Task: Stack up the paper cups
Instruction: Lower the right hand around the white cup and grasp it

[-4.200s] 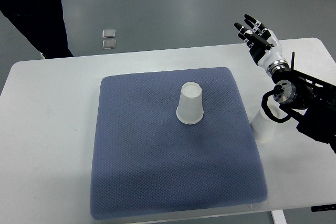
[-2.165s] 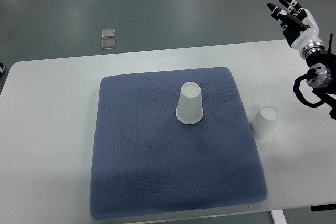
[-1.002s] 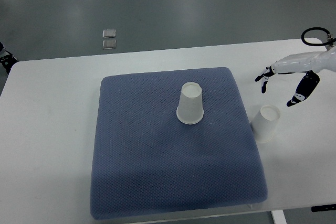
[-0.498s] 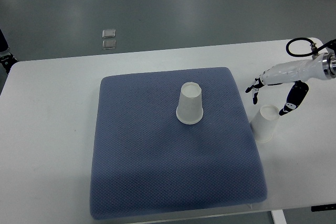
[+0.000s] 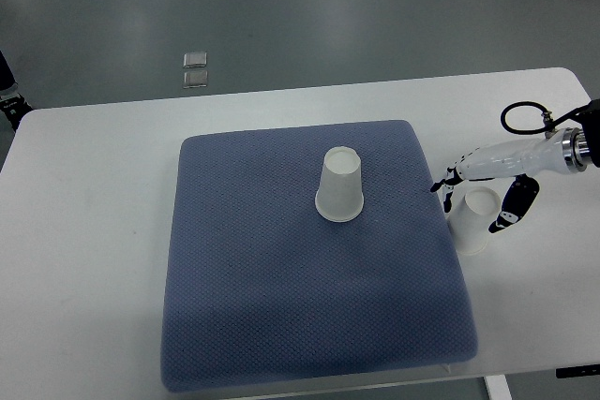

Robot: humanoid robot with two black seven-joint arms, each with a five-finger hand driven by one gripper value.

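A white bench (image 5: 84, 231) carried a blue-grey textured mat (image 5: 281, 306) that filled most of the near and central area of the top view. Two paper cups were present, both white and both inverted with the base uppermost.

The first cup (image 5: 339, 185) stood upright on the mat, slightly beyond its centre, with clear mat surface on all sides. The second cup (image 5: 473, 220) stood off the mat on the bare bench, just beside the mat's right edge, and appeared slightly tilted. The two cups were well apart and not stacked.

One robot hand was in view. The right hand (image 5: 483, 189) entered from the picture's right edge on a white forearm with a black cable loop (image 5: 521, 119) above the wrist. Its fingers (image 5: 448, 178) were spread, with dark fingertips on the mat side of the second cup and the thumb (image 5: 514, 210) on the opposite side, so that the hand straddled the cup's top. Actual contact with the cup could not be confirmed.

Beyond the bench, on the grey floor, two small clear square objects (image 5: 195, 69) lay one behind the other. A dark object (image 5: 9, 100) showed at the far left edge.
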